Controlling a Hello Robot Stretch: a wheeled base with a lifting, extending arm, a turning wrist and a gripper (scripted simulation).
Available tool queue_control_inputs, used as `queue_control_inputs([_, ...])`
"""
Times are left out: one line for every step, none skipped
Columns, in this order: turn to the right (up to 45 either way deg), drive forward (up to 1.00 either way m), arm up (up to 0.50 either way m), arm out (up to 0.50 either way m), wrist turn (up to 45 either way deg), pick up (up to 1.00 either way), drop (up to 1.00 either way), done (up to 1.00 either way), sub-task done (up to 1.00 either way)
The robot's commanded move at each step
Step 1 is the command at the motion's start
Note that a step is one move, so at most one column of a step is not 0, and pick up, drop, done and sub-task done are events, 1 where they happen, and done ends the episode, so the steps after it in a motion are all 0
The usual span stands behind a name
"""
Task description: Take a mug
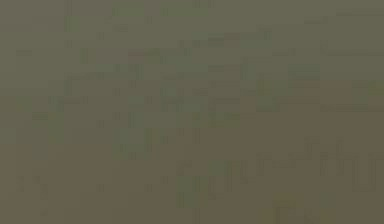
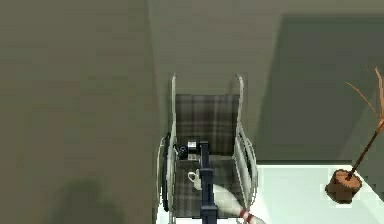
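Walls (image 2: 80, 90) close behind plaid chair (image 2: 205, 115) (mug (image 2: 192, 178) on seat)

In the forward view, a flat olive-grey wall (image 1: 190, 110) blocks the way ahead of you.

In the arm side view, a plaid chair (image 2: 206, 115) stands at centre frame, backed against a wall corner. Metal side rails (image 2: 241, 120) fence the seat on both sides, so the only way in is from the bottom of the frame. The dark arm (image 2: 205, 190) already runs up the middle of that gap, with the jaws over the seat. A white mug (image 2: 193, 178) sits just left of the arm, and a white pin with a red band (image 2: 238, 208) lies to its right.

Pale bare floor (image 2: 290, 195) lies free at lower right, between the chair and a potted plant (image 2: 345, 187), whose bare branches rise along the right edge.
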Motion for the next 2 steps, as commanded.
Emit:
queue_control_inputs([0.0, 0.00, 0.00, 0.00, 24.0, 0.00, 0.00, 0.00, 0.00])
queue_control_inputs([0.0, 0.00, -0.30, 0.00, 0.0, 0.00, 0.00, 0.00, 0.00])
